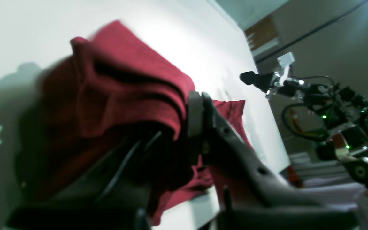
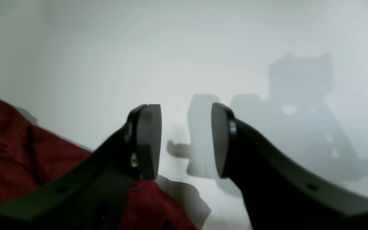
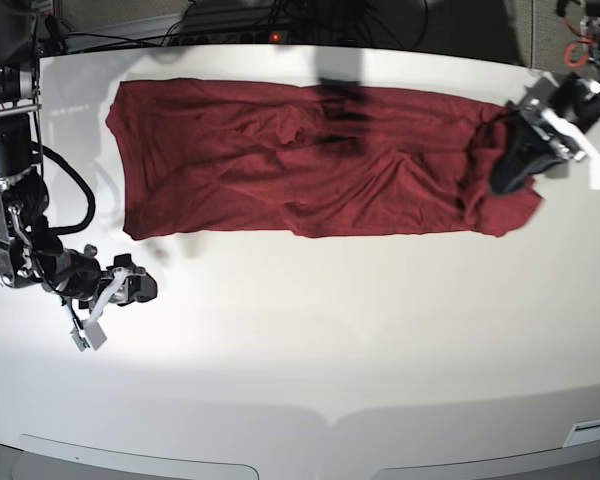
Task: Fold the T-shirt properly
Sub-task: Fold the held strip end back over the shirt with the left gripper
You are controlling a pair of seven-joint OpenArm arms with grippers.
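T-shirt: dark red, thin soft cloth, no print. Spread as a long wrinkled band across the far part of the white table, reaching from far left nearly to the right edge. Creases and shallow folds throughout; darker shadow patch near the middle. Right end bunched and lifted.

Left gripper at that right end, jaws pressed together on a gathered wad of the T-shirt; cloth draped in thick folds over one finger in the left wrist view.

Right gripper low over bare table at near left, jaws spread, nothing between them. Shirt edge just beside it on the left of the right wrist view.
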